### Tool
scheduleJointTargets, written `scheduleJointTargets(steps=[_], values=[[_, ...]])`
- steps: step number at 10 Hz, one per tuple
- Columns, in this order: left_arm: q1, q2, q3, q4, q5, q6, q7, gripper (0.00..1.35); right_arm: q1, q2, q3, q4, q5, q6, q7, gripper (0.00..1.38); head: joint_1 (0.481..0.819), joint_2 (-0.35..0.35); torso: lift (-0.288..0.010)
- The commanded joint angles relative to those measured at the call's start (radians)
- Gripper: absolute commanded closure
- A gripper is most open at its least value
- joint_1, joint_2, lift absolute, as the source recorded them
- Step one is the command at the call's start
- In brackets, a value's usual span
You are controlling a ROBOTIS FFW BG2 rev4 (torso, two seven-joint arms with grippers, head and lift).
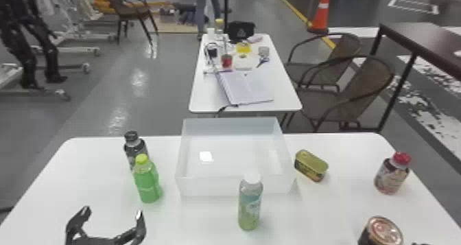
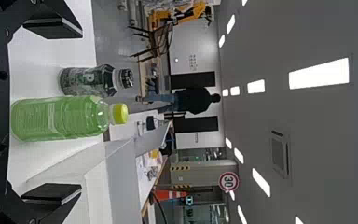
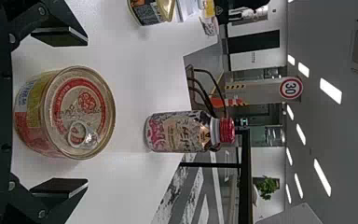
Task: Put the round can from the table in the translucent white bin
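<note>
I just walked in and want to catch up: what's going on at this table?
The robot's right hand is open around the round can on the white table, with gaps either side, so it isn't gripped. The open left hand faces the green bottle. The can is not yet in the translucent white bin.

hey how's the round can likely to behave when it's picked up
The round can should feel stiff, since its lid looks metallic. With that lid closed, it's probably full and fairly heavy. Its curved side might roll if it tips over.
</note>
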Motion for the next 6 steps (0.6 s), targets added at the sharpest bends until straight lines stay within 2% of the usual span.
scheduleJointTargets(steps=[1, 6], values=[[0.001, -0.003, 0.000, 0.000, 0.002, -0.002, 0.000, 0.14, -0.010, 0.000, 0.000, 0.015, 0.000, 0.000, -0.007, 0.22, 0.549, 0.000, -0.100], [0.006, -0.003, 0.000, 0.005, 0.012, -0.008, 0.000, 0.14, -0.060, -0.015, 0.000, 0.084, -0.015, 0.000, -0.005, 0.22, 0.549, 0.000, -0.100]])
